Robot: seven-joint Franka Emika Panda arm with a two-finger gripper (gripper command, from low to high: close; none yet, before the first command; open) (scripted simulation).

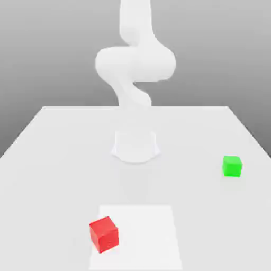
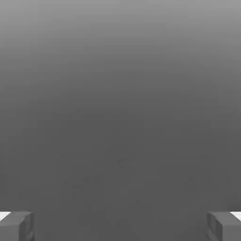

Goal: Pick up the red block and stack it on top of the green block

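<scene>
The red block (image 1: 104, 233) rests on the white table near its front edge, toward the exterior view's left. The green block (image 1: 232, 165) sits farther back, at the exterior view's right, well apart from the red one. In the hand view my gripper (image 2: 120, 226) is open: its two grey fingertips (image 2: 16, 225) stand far apart, with nothing between them and plain grey background beyond. The arm (image 1: 135, 61) rises from its base and leaves the exterior view upward.
The arm's round base (image 1: 135, 145) stands at the middle of the table (image 1: 53, 159). A slightly lighter square patch (image 1: 145, 233) marks the tabletop under and beside the red block. The table's back edge runs behind the base.
</scene>
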